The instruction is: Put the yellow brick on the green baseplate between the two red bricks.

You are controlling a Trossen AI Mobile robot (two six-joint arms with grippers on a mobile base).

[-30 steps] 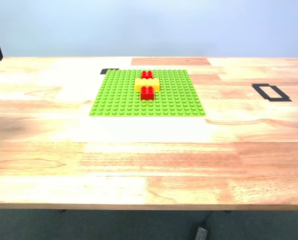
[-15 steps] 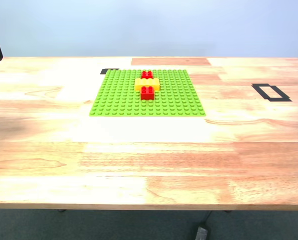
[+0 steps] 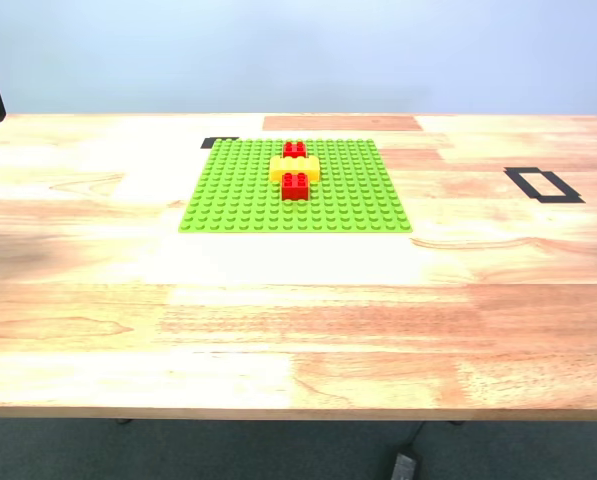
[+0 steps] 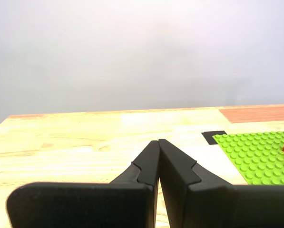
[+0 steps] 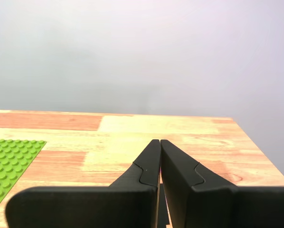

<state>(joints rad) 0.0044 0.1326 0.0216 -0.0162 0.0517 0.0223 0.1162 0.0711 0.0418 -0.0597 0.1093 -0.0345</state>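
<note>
The wooden table (image 3: 298,320) carries the green baseplate (image 3: 238,195) and black tape marks (image 3: 543,184).

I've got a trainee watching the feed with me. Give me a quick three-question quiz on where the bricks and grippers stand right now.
1. True or false: the yellow brick sits on the green baseplate between the two red bricks.
2. Which holds a brick? A) my first gripper B) my second gripper C) neither
3. Fill in: the jaws of both grippers are ____.

Key: 1 true; 2 C; 3 shut
</note>
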